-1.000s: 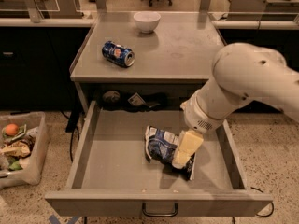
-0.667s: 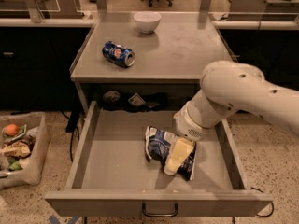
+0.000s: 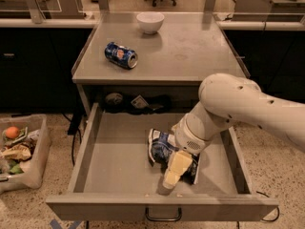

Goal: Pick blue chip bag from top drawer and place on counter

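Note:
The top drawer (image 3: 114, 166) is pulled open below the counter (image 3: 190, 46), with its dark wire handle (image 3: 163, 217) at the front. The blue chip bag (image 3: 159, 146), crumpled dark blue with white print, lies in the drawer right of centre. My gripper (image 3: 169, 179), cream-coloured, reaches down from the white arm (image 3: 228, 104) into the drawer. It lies over the bag's right front part, with its tip near the drawer's front wall. The bag's right side is hidden behind the gripper and wrist.
A blue soda can (image 3: 121, 55) lies on its side on the counter's left, and a white bowl (image 3: 150, 22) stands at its back. Dark objects (image 3: 138, 102) sit at the drawer's back under the counter. A bin of scraps (image 3: 19, 151) stands on the floor at left.
The arm has swung left and lower, and the gripper has moved from the bag's right side toward the drawer's front, over the bag. The bag has stayed in place.

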Controlling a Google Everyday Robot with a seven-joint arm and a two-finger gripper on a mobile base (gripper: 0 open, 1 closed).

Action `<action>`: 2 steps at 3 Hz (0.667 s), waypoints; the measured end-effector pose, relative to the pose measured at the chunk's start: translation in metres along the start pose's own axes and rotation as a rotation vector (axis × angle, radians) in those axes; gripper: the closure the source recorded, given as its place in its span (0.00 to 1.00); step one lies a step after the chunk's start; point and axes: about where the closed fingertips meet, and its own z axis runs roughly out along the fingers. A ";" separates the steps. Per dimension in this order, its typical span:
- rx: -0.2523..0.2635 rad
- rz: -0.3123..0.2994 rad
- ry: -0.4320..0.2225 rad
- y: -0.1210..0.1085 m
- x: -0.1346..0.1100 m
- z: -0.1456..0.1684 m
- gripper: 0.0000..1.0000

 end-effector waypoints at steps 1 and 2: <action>0.042 -0.006 0.031 -0.012 0.000 0.011 0.00; 0.103 0.009 0.044 -0.050 -0.008 0.031 0.00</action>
